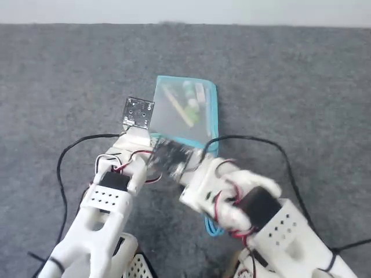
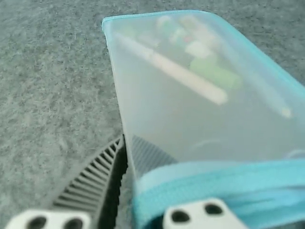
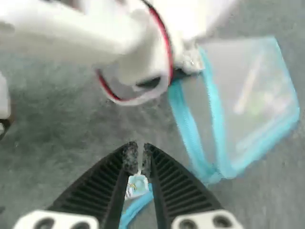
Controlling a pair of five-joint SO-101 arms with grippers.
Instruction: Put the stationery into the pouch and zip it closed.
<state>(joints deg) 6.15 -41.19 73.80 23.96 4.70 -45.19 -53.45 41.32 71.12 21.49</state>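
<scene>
A translucent pouch (image 1: 179,119) with a teal zipper edge lies on the grey cloth, with a white pen (image 2: 176,71) and green stationery (image 2: 214,74) inside it. My left gripper (image 2: 125,145) is shut on the pouch's near corner (image 2: 157,181), by the zipper band. In the high view that gripper (image 1: 145,138) sits at the pouch's near left side. My right gripper (image 3: 138,152) is shut above the cloth, just off the pouch's near edge (image 3: 190,138). In the high view the right gripper (image 1: 173,159) is blurred beside the left arm.
Grey cloth (image 1: 301,87) covers the whole table, with open room beyond and beside the pouch. Black cables (image 1: 272,147) loop near both arms, and a blue cable (image 1: 213,227) hangs under the right arm. The left arm's body (image 3: 119,43) is close in front of my right gripper.
</scene>
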